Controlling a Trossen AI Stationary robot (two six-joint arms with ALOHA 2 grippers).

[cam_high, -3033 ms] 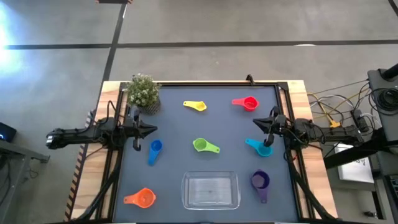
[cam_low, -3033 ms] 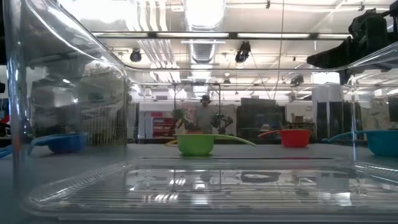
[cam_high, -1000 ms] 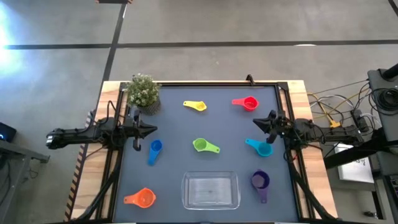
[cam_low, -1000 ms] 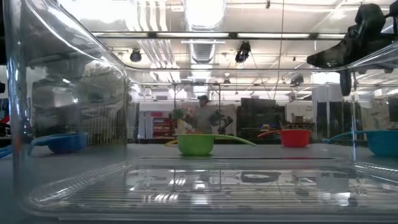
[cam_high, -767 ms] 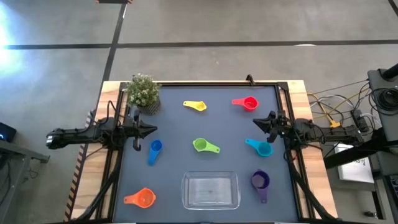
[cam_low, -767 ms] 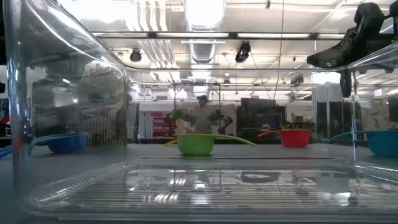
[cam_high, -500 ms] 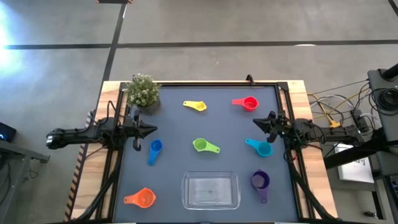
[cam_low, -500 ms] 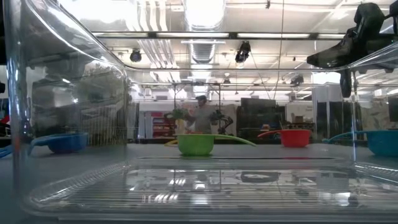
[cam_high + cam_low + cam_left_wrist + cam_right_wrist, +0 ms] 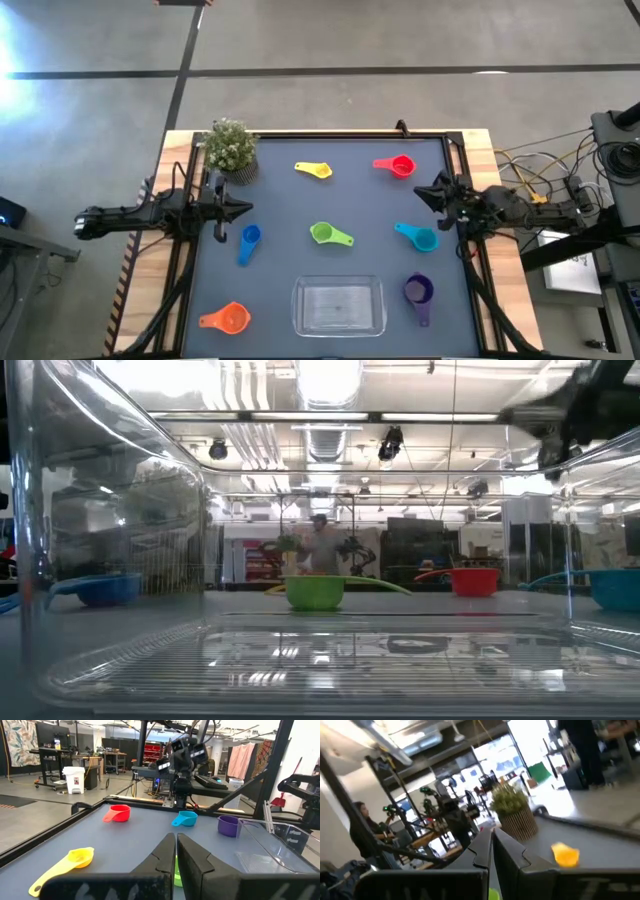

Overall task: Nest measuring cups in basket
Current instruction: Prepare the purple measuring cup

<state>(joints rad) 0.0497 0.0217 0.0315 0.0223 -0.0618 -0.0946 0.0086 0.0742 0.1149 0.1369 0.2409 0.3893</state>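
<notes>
Seven measuring cups lie apart on the dark mat: yellow point(image 9: 314, 170), red point(image 9: 396, 166), blue point(image 9: 249, 241), green point(image 9: 326, 235), teal point(image 9: 419, 237), purple point(image 9: 418, 293) and orange point(image 9: 227, 319). Each rests on its bowl's base. The clear basket point(image 9: 339, 305) sits near the near edge and holds no cup. My left gripper point(image 9: 245, 209) hovers shut by the left edge, above and beyond the blue cup. My right gripper point(image 9: 418, 192) hovers shut by the right edge, between the red and teal cups. Its shut fingers point(image 9: 491, 845) point across the mat toward the plant.
A small potted plant point(image 9: 231, 148) stands at the far left corner of the mat. A black frame rail point(image 9: 455, 170) borders the mat. Bare mat lies between the cups. A person point(image 9: 322, 545) stands in the room far behind the table.
My right gripper has risen and drawn back slightly toward the far right, its nose tipping upward; it shows blurred in the low view. It has stayed shut. The cups, the basket and my left arm have kept still.
</notes>
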